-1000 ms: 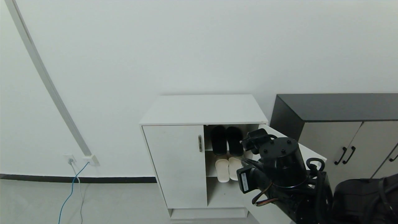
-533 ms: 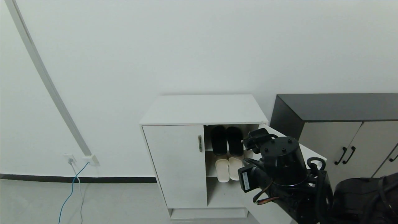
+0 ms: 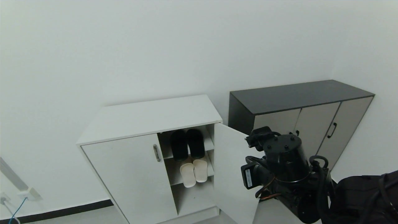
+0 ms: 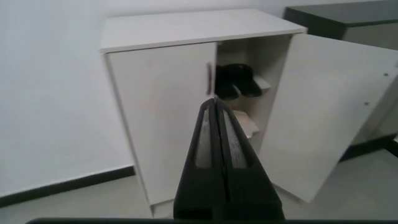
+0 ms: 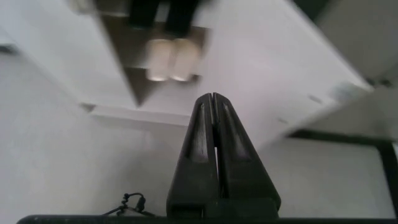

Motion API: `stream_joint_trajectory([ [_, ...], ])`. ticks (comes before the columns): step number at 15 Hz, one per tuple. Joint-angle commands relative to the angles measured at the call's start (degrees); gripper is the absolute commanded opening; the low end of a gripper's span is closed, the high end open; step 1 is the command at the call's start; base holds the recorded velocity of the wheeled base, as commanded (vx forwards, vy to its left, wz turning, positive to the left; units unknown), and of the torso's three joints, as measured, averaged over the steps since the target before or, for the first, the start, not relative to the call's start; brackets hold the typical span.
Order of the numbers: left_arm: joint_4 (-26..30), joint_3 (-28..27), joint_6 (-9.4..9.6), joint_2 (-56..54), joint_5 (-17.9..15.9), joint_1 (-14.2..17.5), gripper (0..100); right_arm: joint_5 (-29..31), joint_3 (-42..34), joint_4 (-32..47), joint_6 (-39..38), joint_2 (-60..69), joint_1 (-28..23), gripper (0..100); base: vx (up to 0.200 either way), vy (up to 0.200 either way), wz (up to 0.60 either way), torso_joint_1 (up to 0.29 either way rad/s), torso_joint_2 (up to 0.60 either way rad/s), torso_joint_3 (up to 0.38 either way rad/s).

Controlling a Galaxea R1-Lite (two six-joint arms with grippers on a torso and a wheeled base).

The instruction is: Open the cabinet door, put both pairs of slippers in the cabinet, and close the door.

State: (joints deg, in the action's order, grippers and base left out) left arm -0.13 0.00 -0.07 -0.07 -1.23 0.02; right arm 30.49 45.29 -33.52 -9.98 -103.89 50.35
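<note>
— Where are the two pairs?
— Inside the white cabinet (image 3: 149,116): the black pair (image 3: 187,143) on the top shelf, the cream pair (image 3: 194,170) on the shelf below. Its right door (image 3: 231,168) stands open.
— Grippers?
— Both clenched on nothing: left gripper (image 4: 214,106) and right gripper (image 5: 212,99), pointed at the cabinet.

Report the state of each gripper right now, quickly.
Left gripper: shut, holding nothing.
Right gripper: shut, holding nothing.
</note>
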Motion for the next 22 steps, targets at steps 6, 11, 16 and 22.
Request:
stream_joint_trajectory([
  [6, 0.0, -0.1, -0.01, 0.1, 0.0, 0.1, 0, 0.1, -0.6, -1.5, 1.0, 0.2, -0.7, 0, -0.033, 0.000, 0.00, 0.000, 0.00, 0.000],
  [11, 0.0, 0.0, -0.01, 0.1, 0.0, 0.1, 0, -0.1, -0.4, -3.7, 2.9, 0.0, -4.0, 0, -0.120, 0.000, 0.00, 0.001, 0.00, 0.001],
  [16, 0.0, 0.0, -0.01, 0.1, 0.0, 0.1, 0, -2.9, 14.1, -1.1, 3.3, -9.6, -15.5, 0, 0.000, 0.000, 0.00, 0.000, 0.00, 0.000],
  [22, 0.0, 0.0, -0.01, 0.1, 0.0, 0.1, 0, -11.4, 33.5, 9.3, 2.0, -20.6, -25.0, 0, 0.000, 0.000, 0.00, 0.000, 0.00, 0.000],
])
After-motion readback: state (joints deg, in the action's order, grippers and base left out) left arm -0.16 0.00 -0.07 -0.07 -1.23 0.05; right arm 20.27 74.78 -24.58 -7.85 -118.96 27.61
